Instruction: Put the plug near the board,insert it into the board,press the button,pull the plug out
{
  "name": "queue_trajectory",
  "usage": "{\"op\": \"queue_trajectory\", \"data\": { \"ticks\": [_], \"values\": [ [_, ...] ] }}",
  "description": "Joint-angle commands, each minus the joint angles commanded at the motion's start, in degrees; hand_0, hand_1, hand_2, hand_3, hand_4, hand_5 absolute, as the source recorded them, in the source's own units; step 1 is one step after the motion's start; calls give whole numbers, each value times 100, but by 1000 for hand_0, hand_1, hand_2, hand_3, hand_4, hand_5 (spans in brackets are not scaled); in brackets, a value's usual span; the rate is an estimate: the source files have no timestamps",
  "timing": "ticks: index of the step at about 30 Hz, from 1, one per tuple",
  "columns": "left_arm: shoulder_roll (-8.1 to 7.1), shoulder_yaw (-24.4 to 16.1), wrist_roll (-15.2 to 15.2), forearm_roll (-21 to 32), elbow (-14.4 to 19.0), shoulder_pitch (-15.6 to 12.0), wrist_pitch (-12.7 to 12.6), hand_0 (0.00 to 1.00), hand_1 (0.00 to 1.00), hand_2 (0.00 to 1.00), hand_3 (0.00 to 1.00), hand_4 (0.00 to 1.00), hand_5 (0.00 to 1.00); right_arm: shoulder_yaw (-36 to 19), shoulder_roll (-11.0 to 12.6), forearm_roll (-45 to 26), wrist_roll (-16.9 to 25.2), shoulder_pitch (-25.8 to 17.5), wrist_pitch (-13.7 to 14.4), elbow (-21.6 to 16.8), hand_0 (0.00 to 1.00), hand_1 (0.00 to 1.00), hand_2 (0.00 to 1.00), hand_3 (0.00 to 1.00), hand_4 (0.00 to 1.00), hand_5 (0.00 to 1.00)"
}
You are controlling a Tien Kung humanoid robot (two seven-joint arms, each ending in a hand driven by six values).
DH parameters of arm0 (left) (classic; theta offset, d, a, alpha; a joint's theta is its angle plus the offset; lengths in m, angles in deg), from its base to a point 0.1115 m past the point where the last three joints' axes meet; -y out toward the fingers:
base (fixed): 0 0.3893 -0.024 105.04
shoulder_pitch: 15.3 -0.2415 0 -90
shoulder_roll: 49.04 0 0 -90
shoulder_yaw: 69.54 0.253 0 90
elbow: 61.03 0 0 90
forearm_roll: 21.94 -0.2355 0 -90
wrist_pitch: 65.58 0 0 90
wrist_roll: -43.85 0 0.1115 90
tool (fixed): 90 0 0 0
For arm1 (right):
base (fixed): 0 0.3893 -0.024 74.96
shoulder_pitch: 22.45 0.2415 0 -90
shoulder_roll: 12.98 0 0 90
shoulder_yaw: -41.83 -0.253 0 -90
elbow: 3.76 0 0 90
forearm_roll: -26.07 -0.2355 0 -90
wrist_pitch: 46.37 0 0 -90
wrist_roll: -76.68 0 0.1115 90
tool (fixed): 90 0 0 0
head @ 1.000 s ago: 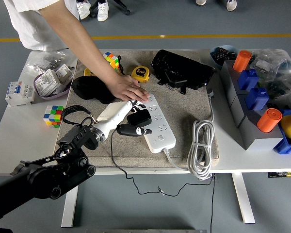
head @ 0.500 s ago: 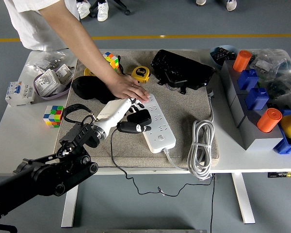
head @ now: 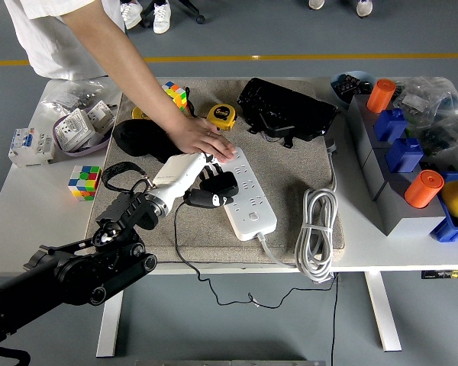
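Observation:
The white power strip [head: 248, 192] lies on a grey mat [head: 290, 164] in the middle of the table. A person's hand [head: 201, 139] presses down on its far end. My left hand [head: 211, 191] is shut on the black plug [head: 220, 183], which sits over the strip's left sockets, touching or nearly touching them. The plug's thin black cord [head: 185, 259] runs off the table's front edge. The strip's button [head: 253, 216] is uncovered near its near end. My right hand is out of view.
The strip's coiled white cable [head: 317, 229] lies right of it. A black case [head: 284, 108], yellow tape measure [head: 221, 116], black pouch [head: 141, 139] and Rubik's cubes [head: 84, 181] are around. Grey and blue blocks with orange cylinders [head: 424, 188] stand right.
My left hand has carried the plug slightly up and right, closer onto the strip's sockets. The person's hand stays on the strip.

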Motion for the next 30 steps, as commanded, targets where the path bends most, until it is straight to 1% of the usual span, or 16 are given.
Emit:
{"op": "queue_trajectory", "data": {
  "ticks": [1, 2, 7, 8, 13, 14, 15, 26, 30],
  "values": [
    [4, 3, 7, -24, -5, 4, 0, 289, 440, 485, 544, 959, 300, -2, 1, 1, 1, 3, 0, -1, 647, 667, 636, 555, 996, 543],
    [9, 9, -10, -35, -10, 7, -19, 247, 413, 451, 516, 915, 159, -7, -1, 0, 2, 5, 1, 0, 646, 667, 636, 555, 996, 543],
    [10, 20, -76, -87, 7, 10, -142, 247, 413, 451, 516, 915, 159, -20, -7, -3, 2, -1, 4, 4, 646, 667, 636, 555, 996, 543],
    [10, 21, -87, -90, 10, 11, -165, 227, 359, 353, 508, 846, 93, -22, -7, -3, 3, -3, 4, 2, 647, 668, 636, 555, 996, 543],
    [10, 37, -107, -108, 15, 9, -257, 227, 359, 353, 508, 846, 93, -24, -13, 1, 3, -4, 4, 0, 647, 668, 636, 555, 996, 543],
    [11, 44, -115, -92, 11, 9, -259, 221, 335, 328, 498, 818, 64, -24, -14, 1, 3, -4, 4, 0, 646, 667, 636, 555, 996, 544],
    [11, 55, -123, -76, 6, 7, -256, 221, 335, 328, 498, 818, 64, -21, -15, 0, 4, -3, 4, -1, 646, 667, 636, 555, 996, 544],
    [-17, 49, -572, 212, 54, -14, -532, 213, 314, 319, 491, 811, 56, -37, -21, 13, 3, -8, 6, -10, 647, 667, 636, 555, 995, 543],
    [-31, -15, -710, 295, 119, -45, -584, 213, 314, 319, 491, 811, 56, -38, -21, 12, 3, -10, 6, -12, 647, 667, 636, 555, 995, 543]
  ]
}}
